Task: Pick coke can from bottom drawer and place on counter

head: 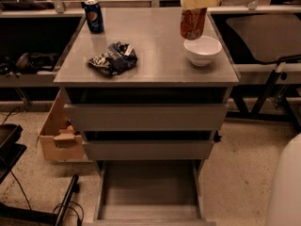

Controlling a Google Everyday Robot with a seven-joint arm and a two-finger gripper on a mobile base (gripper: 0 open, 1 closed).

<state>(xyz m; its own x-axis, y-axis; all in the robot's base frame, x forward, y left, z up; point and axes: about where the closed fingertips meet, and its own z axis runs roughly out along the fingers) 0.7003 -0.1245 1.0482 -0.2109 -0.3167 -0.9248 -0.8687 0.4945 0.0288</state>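
I am on the last step: my gripper (197,3) is at the back right of the bench (155,55), and its jaws hold the can (193,25) by the top, just behind the white bowl (202,51). The bottom drawer (150,189) is open with no can in it. Next I think I must set the can down flat on a bare spot, not on the bowl, then let go.

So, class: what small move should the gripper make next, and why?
Probably lower the coke can onto bare counter just left of the white bowl: the gripper holds it close to the bowl, and the bottom drawer lies empty.
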